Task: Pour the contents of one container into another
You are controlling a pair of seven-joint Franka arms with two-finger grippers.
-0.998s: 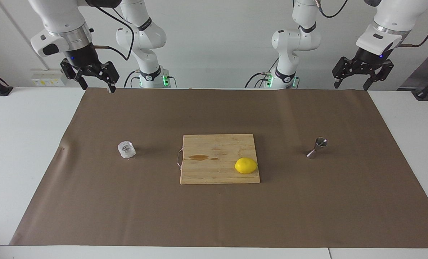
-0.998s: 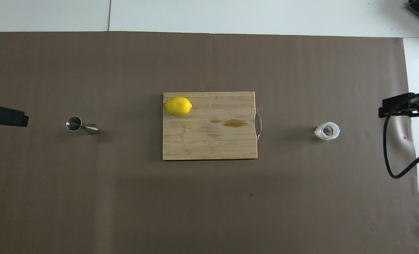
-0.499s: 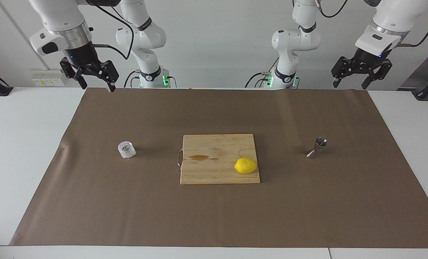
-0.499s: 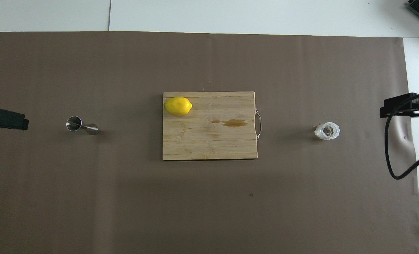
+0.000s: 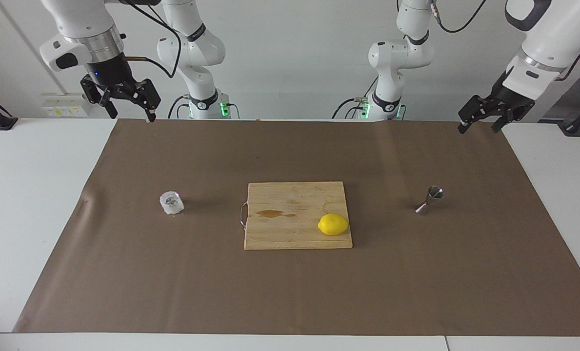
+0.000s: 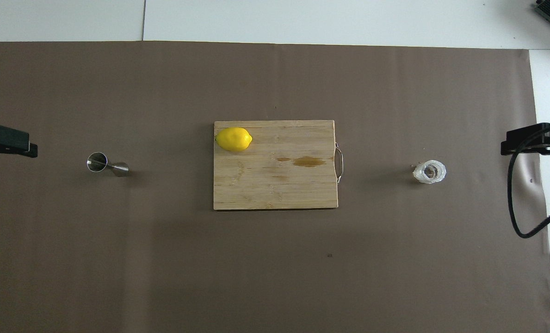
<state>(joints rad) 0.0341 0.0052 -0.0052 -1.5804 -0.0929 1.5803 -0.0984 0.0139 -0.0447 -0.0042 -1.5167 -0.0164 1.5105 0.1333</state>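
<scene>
The clear faceted glass cup [image 5: 171, 203] stands upright on the brown mat toward the right arm's end; it also shows in the overhead view [image 6: 429, 172]. The steel hourglass jigger [image 5: 429, 200] stands toward the left arm's end, and shows in the overhead view [image 6: 106, 165]. My right gripper [image 5: 130, 116] hangs open and empty, high over the mat's edge at its own end, well apart from the cup. My left gripper [image 5: 478, 127] is open, empty and tilted, over the mat's edge at its own end, well apart from the jigger.
A wooden cutting board [image 5: 290, 234] with a wire handle and a brown stain lies mid-mat between the cup and the jigger. A yellow lemon [image 5: 333, 224] sits on its corner toward the jigger. The brown paper mat [image 5: 290, 292] covers most of the white table.
The left arm has swung and its gripper has dropped lower and tilted over the mat's edge. The right gripper has risen slightly. Cup, jigger, board and lemon have not moved.
</scene>
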